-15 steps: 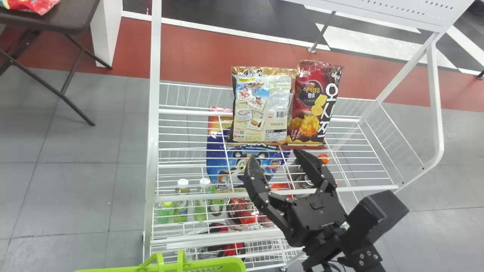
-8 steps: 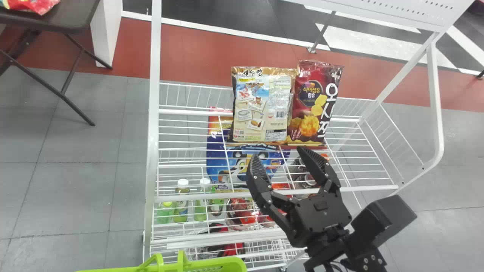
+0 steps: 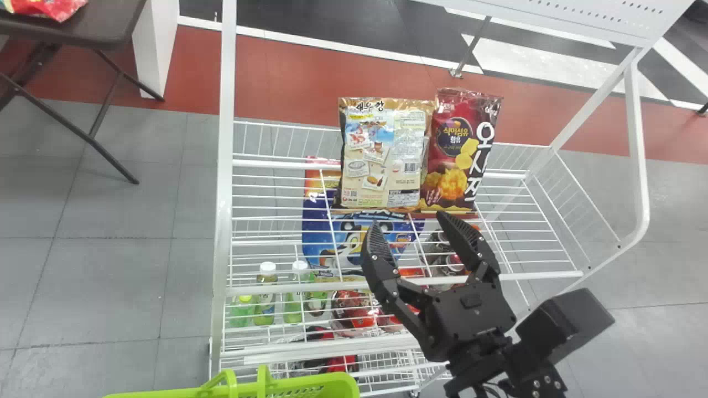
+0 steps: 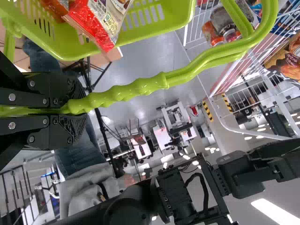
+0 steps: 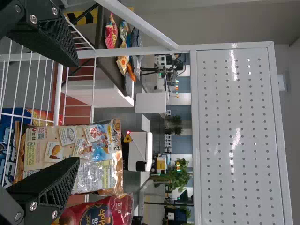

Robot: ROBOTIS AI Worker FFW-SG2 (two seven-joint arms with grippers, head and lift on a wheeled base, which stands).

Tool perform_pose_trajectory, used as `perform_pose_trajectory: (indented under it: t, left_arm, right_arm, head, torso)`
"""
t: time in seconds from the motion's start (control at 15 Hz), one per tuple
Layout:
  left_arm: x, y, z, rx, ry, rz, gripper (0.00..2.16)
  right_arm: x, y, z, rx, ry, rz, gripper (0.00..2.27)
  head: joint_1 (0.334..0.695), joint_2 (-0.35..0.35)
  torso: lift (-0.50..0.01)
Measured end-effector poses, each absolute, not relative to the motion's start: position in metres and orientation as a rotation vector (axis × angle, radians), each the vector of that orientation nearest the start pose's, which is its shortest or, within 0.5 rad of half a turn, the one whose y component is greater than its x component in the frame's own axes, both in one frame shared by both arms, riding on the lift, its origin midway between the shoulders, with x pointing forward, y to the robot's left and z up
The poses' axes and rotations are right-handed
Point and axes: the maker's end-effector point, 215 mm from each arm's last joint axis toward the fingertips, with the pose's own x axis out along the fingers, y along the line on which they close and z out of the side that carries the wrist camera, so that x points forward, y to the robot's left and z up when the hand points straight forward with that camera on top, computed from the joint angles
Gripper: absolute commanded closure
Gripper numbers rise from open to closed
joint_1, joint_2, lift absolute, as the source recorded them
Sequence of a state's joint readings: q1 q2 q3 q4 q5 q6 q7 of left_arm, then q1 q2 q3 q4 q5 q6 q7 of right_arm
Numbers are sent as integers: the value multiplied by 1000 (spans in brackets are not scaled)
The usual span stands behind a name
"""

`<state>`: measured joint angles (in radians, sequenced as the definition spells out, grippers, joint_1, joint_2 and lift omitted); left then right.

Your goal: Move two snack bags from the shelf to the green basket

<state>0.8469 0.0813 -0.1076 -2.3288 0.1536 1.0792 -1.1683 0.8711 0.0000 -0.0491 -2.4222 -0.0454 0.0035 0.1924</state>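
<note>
In the head view, my right gripper [image 3: 406, 224] stands open over the wire shelf [image 3: 265, 288], in front of the beige snack bag [image 3: 381, 157] and the dark red snack bag [image 3: 456, 152], which stand upright side by side at the back. From the right wrist view, the beige bag [image 5: 75, 150] lies beyond the open right gripper [image 5: 70, 110], touching nothing of it. My left gripper [image 4: 75, 105] is shut on the handle of the green basket [image 4: 154, 28], with a red snack bag [image 4: 96, 23] inside. The basket's rim [image 3: 332, 381] shows at the head view's bottom edge.
Bottles [image 3: 265, 293] and further packs [image 3: 354, 309] sit on the lower level beneath the wires. White posts [image 3: 224, 166] frame the rack, and a perforated white panel [image 5: 239, 136] rises above it. A dark table [image 3: 83, 27] stands at the far left.
My right gripper has shifted slightly to the right and its fingers have moved a little nearer the bags. The two upright bags have stayed put; the green basket's rim has moved very slightly.
</note>
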Motion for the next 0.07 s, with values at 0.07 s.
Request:
perform_pose_trajectory:
  t: [0.07]
  left_arm:
    - [89, -16, -415, -778, 1006, -1223, 2145]
  right_arm:
    - [350, -207, -276, 10, 20, 161, 113]
  head:
    - [695, -350]
  torso:
    - [-16]
